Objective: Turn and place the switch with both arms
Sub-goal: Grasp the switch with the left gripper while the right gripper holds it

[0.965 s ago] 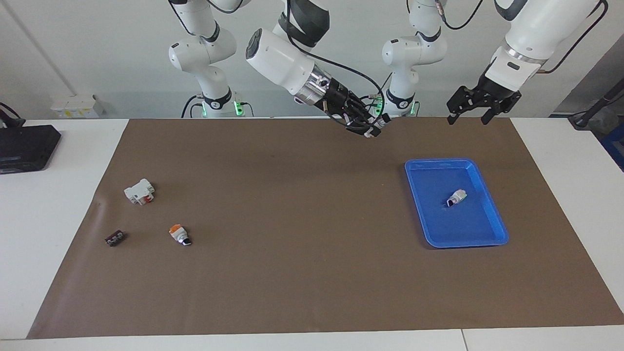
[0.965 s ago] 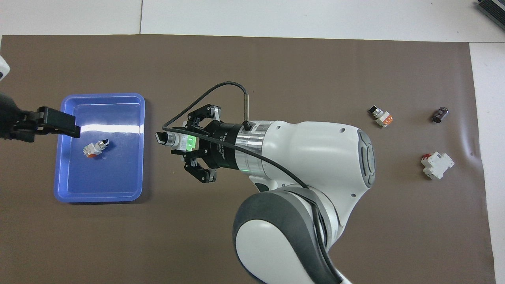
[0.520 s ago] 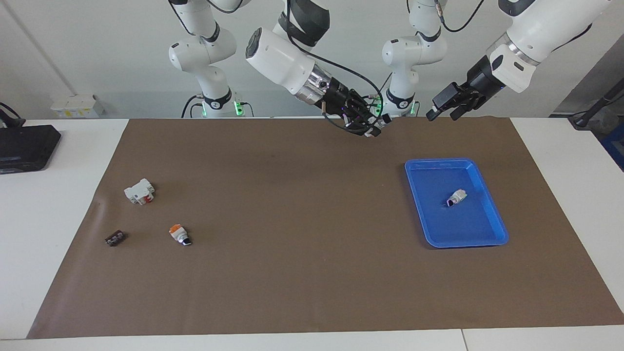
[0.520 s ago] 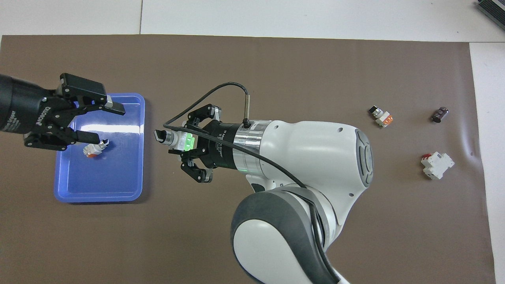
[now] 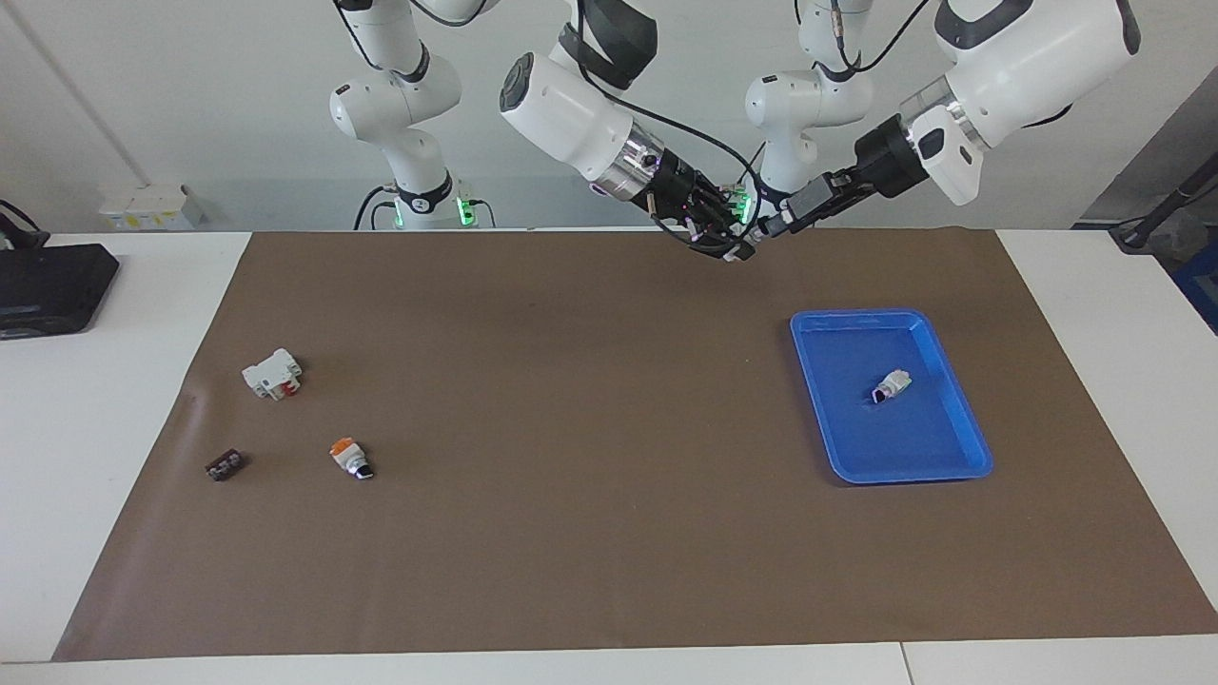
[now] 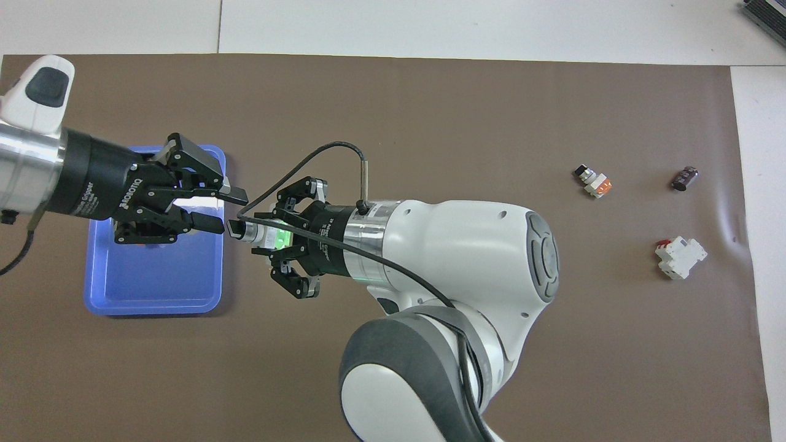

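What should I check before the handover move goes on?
1. Right tool shut on the switch: ok.
2. Switch held in the air above the mat: ok.
3. Left tool lined up at the switch's dark knob end: ok, both views agree.
4. Left tool gripping the switch: not yet; seen from above, its fingers stand apart.
5. Tray has bare floor for placing: ok; one whitish switch lies in it.

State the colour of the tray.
Blue: the tray shows best in the facing view.
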Robot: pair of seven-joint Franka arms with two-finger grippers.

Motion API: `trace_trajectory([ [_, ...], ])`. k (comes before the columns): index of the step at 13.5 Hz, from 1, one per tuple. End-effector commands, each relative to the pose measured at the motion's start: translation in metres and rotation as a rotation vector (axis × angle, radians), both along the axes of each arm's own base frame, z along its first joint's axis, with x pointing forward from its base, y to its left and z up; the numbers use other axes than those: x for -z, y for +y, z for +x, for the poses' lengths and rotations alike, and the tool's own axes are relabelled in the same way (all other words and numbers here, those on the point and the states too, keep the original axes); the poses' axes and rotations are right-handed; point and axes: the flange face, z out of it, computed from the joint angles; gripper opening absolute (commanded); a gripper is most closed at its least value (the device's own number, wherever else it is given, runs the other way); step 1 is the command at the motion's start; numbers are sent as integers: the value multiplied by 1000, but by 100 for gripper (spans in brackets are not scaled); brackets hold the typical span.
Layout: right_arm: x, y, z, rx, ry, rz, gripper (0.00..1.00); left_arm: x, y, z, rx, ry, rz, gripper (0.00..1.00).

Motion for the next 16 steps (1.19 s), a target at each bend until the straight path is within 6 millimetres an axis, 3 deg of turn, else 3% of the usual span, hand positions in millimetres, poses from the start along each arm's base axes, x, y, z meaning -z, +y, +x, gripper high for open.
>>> trace_trajectory([
  [1,-1,2,3,-9,-29,-8,0,3,0,-11,-15,17,-12,41],
  [4,-1,2,3,-9,-29,-8,0,4,2,-12,-7,33,-12,32],
  [16,-1,2,3,-13,-30,-11,0,4,12,-10,-17,38,-35,22],
])
